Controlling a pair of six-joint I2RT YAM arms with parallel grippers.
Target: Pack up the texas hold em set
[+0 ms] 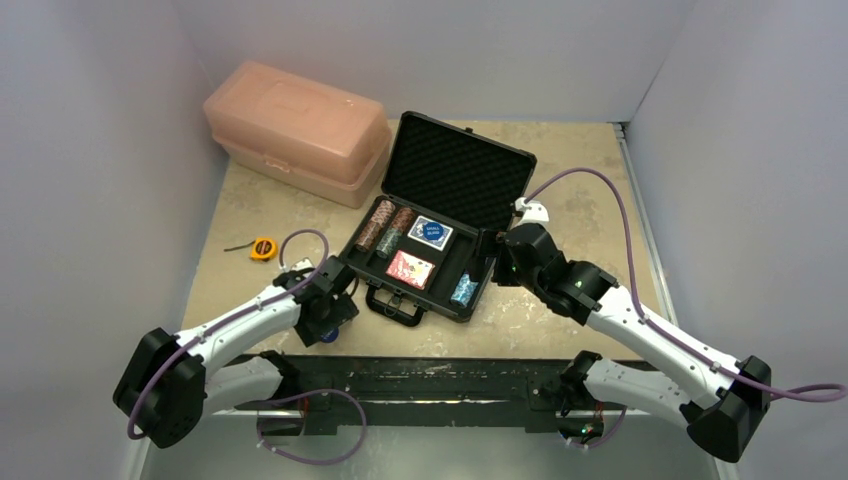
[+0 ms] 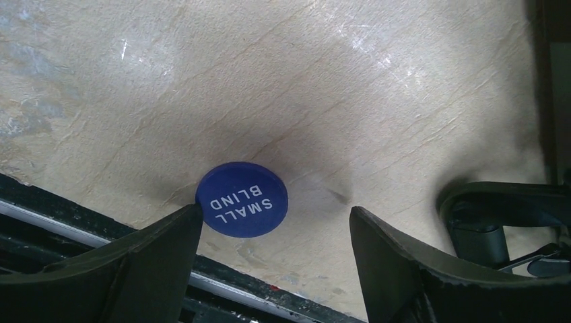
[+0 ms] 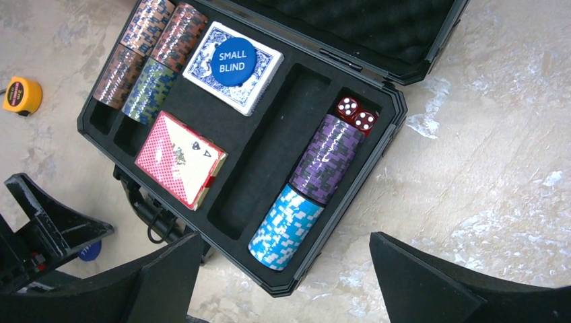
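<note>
The left pincer (image 2: 275,210) stands spread wide and grasps nothing. It is down at the table (image 2: 377,87) off the front left corner of the case (image 3: 398,113), close by the case's handle (image 2: 481,222). A blue disc (image 2: 241,200) lies flat on the table between its fingers, touching or just beside the tip of one finger (image 2: 135,269) and apart from the other; white letters on it read "SMALL BLIND". The right pincer (image 3: 284,237) is also released, jaws wide apart, holding nothing, above the case's front right corner. The case is open, its lid tipped back. A second disc (image 3: 232,59), likewise marked "SMALL BLIND", rests on the blue deck (image 3: 264,79) in the case's middle rear, and the red deck (image 3: 176,160) sits in front of it. Brown and green chip stacks (image 3: 145,64) fill the case's left slots. A purple stack (image 3: 330,158) and a light blue stack (image 3: 286,227) lie end to end in the right slot, with two red dice (image 3: 355,114) behind them. A yellow tape measure (image 3: 21,94) lies left of the case, and a pink box (image 1: 295,125) stands behind its left rear corner.
</note>
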